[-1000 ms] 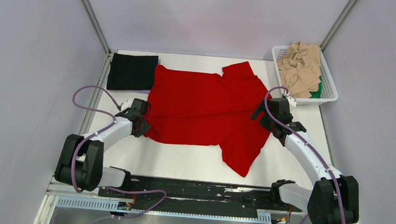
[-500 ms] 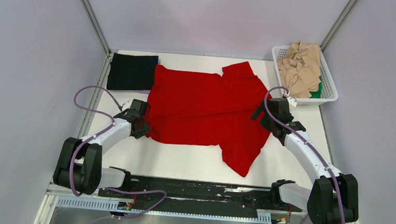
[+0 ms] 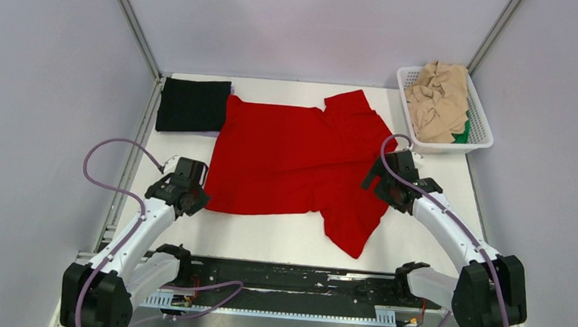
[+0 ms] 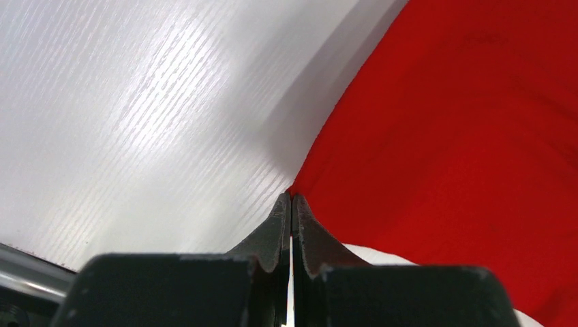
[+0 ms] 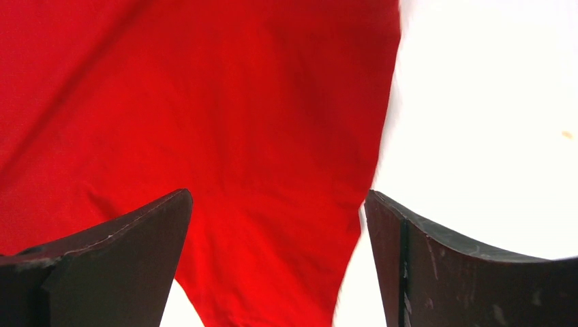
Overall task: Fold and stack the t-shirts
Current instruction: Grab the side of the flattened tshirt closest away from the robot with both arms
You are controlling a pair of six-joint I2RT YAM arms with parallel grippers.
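The plain bright red cloth t-shirt (image 3: 286,159) lies spread flat and sideways on the white table (image 3: 281,243), hem to my left and sleeves pointing far and near. My left gripper (image 4: 292,199) pinches its near hem corner. The black t-shirt (image 3: 193,105) sits folded in a neat rectangle at the far left, just beside the red hem. The beige t-shirts (image 3: 439,101) are heaped and crumpled in the white plastic lattice basket (image 3: 483,118), with a green one (image 3: 464,133) peeking out beneath them.

white lattice basket (image 3: 482,130) at far right, white table (image 3: 266,234), grey walls (image 3: 50,58)
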